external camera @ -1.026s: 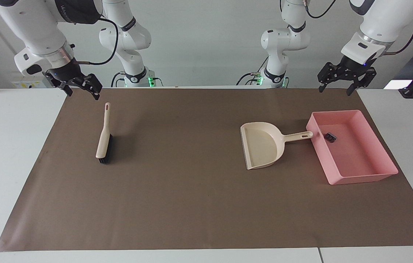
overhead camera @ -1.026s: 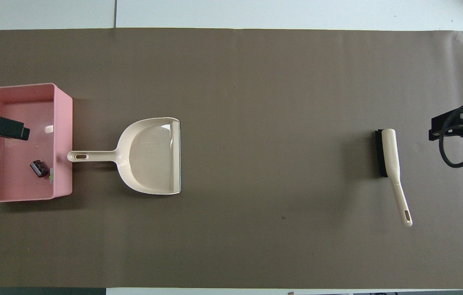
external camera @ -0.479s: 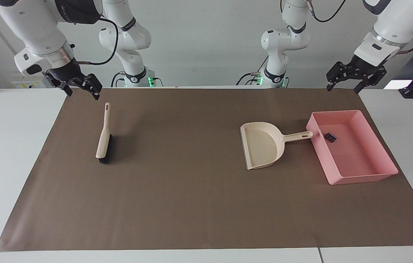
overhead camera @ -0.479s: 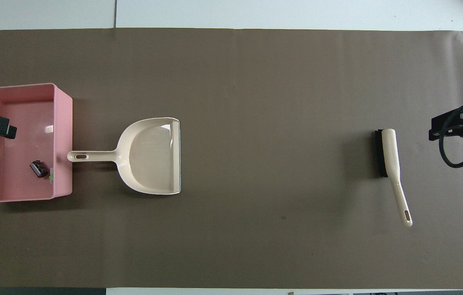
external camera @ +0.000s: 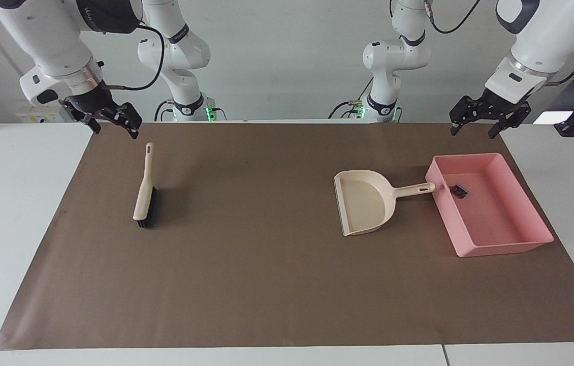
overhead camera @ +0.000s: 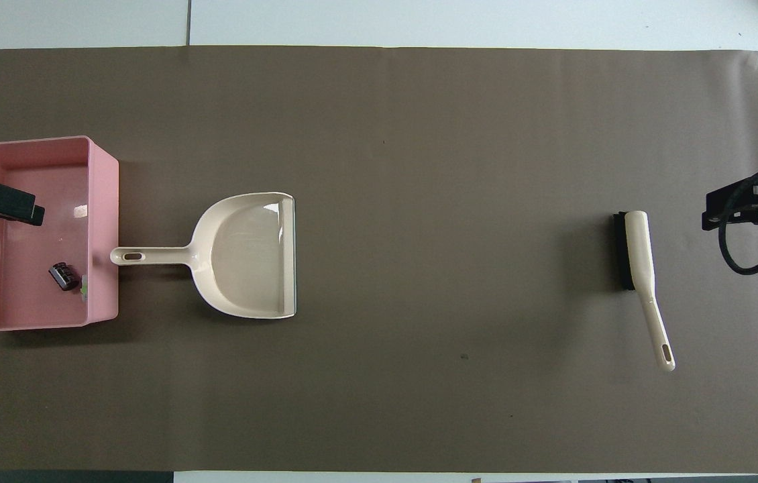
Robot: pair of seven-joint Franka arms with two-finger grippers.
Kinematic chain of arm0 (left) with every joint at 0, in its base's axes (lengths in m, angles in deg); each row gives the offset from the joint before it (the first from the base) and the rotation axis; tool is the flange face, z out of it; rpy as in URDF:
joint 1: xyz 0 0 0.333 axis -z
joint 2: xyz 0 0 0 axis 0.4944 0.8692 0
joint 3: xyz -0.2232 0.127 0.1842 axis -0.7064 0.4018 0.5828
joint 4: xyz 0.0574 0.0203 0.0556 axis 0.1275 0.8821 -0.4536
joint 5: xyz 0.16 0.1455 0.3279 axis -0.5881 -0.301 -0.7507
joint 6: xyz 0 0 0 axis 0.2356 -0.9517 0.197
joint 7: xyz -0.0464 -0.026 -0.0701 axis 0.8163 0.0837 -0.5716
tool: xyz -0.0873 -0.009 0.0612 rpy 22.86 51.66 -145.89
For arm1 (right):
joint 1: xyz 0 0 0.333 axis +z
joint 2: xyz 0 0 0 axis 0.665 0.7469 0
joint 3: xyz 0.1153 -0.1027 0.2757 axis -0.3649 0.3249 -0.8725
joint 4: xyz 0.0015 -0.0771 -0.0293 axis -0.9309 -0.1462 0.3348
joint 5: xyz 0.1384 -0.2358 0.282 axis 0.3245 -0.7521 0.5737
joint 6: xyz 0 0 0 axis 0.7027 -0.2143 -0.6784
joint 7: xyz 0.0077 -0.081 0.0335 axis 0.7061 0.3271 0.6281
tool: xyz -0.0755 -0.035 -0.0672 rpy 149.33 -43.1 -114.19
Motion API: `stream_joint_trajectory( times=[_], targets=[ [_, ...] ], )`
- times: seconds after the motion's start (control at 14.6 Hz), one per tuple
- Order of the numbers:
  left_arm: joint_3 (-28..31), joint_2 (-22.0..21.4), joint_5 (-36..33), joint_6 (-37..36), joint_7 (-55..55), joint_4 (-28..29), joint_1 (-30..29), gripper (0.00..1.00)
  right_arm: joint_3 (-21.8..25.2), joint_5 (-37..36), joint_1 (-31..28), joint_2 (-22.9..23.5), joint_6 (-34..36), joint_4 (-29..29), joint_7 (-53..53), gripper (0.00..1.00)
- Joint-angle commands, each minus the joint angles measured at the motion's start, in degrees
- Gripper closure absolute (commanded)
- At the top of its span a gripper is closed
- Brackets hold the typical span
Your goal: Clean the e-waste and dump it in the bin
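Your right gripper [external camera: 114, 124] hangs empty with fingers apart over the brown mat [external camera: 266, 284], at the right arm's end of the desk [external camera: 7, 203]. The brush [external camera: 144, 190] lies flat on the mat just below it, handle toward the robots. Mid-mat you've got the dustpan [external camera: 365, 201], empty, its handle tip just beside the pink bin [external camera: 500, 246]. The bin sits near the mat's left-arm edge, and the e-waste is inside it: the black block [external camera: 459, 190] and the white-green bit [overhead camera: 83, 287] against the wall nearest the dustpan. Your left gripper [external camera: 485, 122] hangs empty, fingers apart, above the pink bin.
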Motion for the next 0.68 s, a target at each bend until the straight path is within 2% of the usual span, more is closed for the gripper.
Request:
stream_joint_trajectory(
  times=[0.0,0.62],
  targets=[
    [-0.09,-2.24,-0.96,1.26,-0.01,2.37,0.11,0.01,-0.02,0.24,-0.07,-0.7,0.64,-0.42,0.23,0.0],
    [0.0,-4.0,-1.22,-2.25,0.17,2.63,-0.24,0.01,-0.02,0.24,-0.07,-0.7,0.64,-0.42,0.23,0.0]
  ],
)
